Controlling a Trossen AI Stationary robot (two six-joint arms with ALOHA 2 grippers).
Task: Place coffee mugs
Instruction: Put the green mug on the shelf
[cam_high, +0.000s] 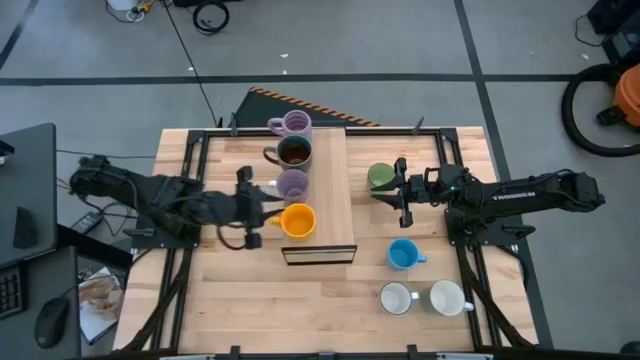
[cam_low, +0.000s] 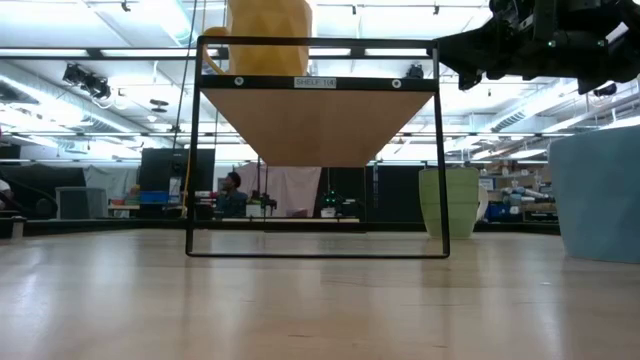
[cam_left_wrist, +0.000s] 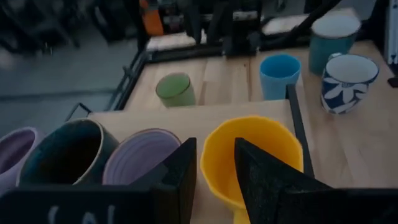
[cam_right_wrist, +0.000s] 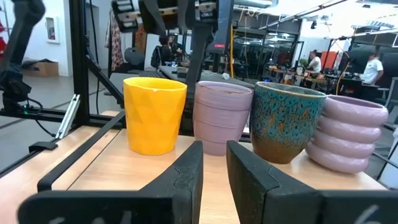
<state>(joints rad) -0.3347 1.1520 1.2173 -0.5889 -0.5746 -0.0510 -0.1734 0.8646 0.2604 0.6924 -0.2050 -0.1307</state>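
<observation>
A raised wooden shelf (cam_high: 325, 235) carries four upright mugs in a row: lilac (cam_high: 290, 124), dark brown (cam_high: 294, 152), lilac (cam_high: 292, 185) and orange (cam_high: 298, 220). The green (cam_high: 380, 176), blue (cam_high: 402, 254) and two white mugs (cam_high: 396, 298) (cam_high: 447, 297) stand on the table to its right. My left gripper (cam_high: 272, 214) hovers at the orange mug's handle side, fingers a narrow gap apart (cam_left_wrist: 214, 146). The low view shows that handle (cam_low: 213, 50) bare. My right gripper (cam_high: 378, 192) hangs at shelf height beside the green mug, empty, its fingers slightly apart (cam_right_wrist: 214, 146).
The shelf stands on thin black legs (cam_low: 190, 150) with open space beneath. Black frame rails (cam_high: 190, 200) run along the table's left and right sides. Bare wood lies near the table's near edge on the left. People and equipment show in the room beyond.
</observation>
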